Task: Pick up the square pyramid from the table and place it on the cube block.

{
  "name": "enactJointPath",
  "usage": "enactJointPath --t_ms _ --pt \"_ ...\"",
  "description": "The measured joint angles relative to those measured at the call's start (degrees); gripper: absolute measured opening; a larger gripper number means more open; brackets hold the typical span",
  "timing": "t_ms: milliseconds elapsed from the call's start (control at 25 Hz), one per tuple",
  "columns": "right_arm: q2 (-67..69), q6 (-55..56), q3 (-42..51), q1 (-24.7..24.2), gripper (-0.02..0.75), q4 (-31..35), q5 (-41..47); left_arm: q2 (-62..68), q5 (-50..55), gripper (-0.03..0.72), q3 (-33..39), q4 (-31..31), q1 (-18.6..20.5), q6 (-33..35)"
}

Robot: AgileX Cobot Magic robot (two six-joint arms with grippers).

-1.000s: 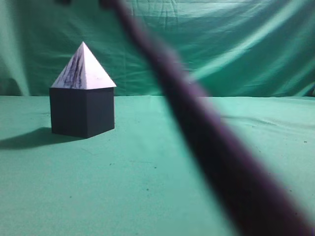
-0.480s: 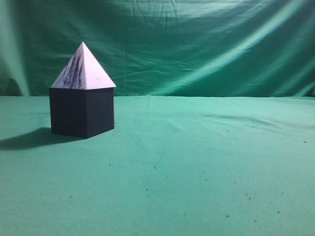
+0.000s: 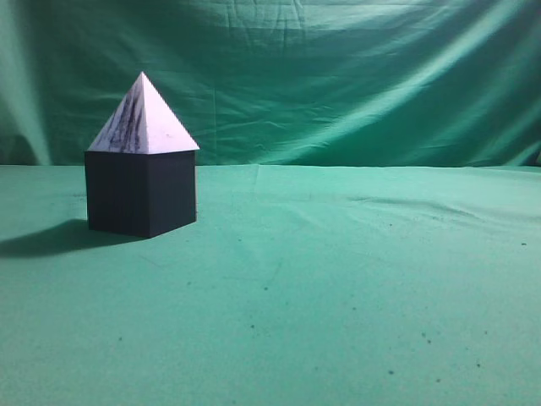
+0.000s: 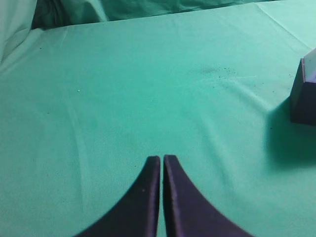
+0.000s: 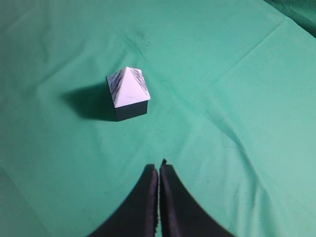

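The white-lilac square pyramid (image 3: 142,120) with dark streaks sits upright on the dark navy cube block (image 3: 140,193) at the left of the green table (image 3: 338,288). In the right wrist view the pyramid (image 5: 128,87) rests on the cube (image 5: 132,109), well ahead of my right gripper (image 5: 158,168), which is shut and empty. In the left wrist view my left gripper (image 4: 162,158) is shut and empty, and the cube's edge (image 4: 302,98) shows at the far right. Neither gripper shows in the exterior view.
A green cloth backdrop (image 3: 338,76) hangs behind the table. The cube casts a shadow (image 3: 51,238) to its left. The cloth has folds and small dark specks (image 4: 217,72).
One second ago a blurred dark arm crossed the exterior view from top centre to bottom right. It is gone from that view since half a second ago. The pyramid and cube have not moved.
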Motion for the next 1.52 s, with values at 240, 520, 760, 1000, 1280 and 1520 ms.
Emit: enactJointPath --t_ms 240,520,760,1000,1280,1520 --pt "-10.8 2.44 11.35 0.0 0.0 -1.48 -4.35 0.0 0.0 0.0 0.0 0.0 0.0 0.0" --pt "-20.17 2.35 18.98 0.0 0.0 -3.42 -7.04 0.0 0.0 0.0 0.0 0.0 0.0 0.0" --pt "-32.24 8.98 29.34 -3.39 0.0 -9.48 -17.3 0.0 0.0 0.0 0.0 0.0 0.0 0.0" --pt "-47.42 10.29 44.3 -16.62 0.0 -9.92 -28.0 0.0 0.0 0.0 0.0 0.0 0.0 0.0" --pt "-60.56 12.04 58.48 -34.24 0.0 -9.92 -34.5 0.0 0.0 0.0 0.0 0.0 0.0 0.0" --pt "-63.62 12.28 66.17 -40.98 0.0 -9.81 -36.33 0.0 0.0 0.0 0.0 0.0 0.0 0.0"
